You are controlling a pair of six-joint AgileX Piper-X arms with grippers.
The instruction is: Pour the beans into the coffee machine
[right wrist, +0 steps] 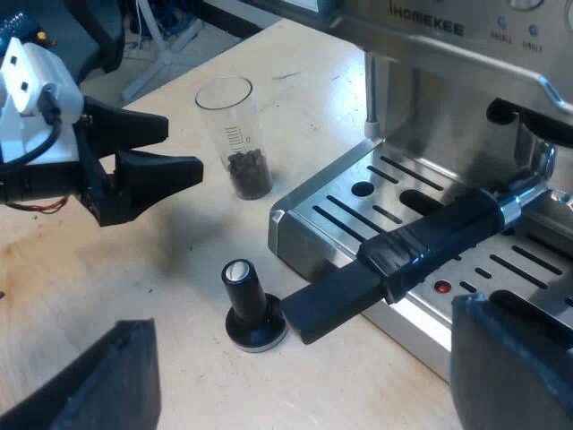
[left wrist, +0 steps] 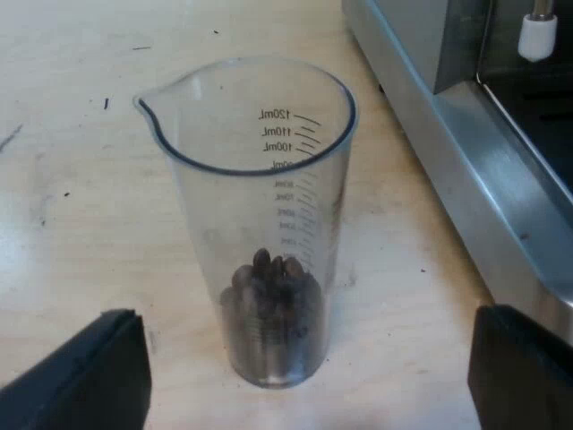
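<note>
just near the espresso machine [right wrist: 430,81] marked "ihomekee", the measuring glass [left wrist: 260,224] stands upright on the table [left wrist: 81,179], long axis vertical, spout turned away from the machine, beans [left wrist: 271,287] at its bottom. scale reads 120ml, 110ml, 100ml. left gripper [left wrist: 309,367] is spread but still short of it; right gripper [right wrist: 303,358] is spread too.

Tamper [right wrist: 243,300]: black knob with a pale cap, upright on the desk, well in from its far edge.
Holder [right wrist: 421,246]: dark handle slanting down, free end just by the tamper's base; whether they touch cannot be told.
Desk [left wrist: 72,224]: pale wood, small dark marks.
Stand legs [right wrist: 161,63]: pale, past the desk's far edge.
</note>
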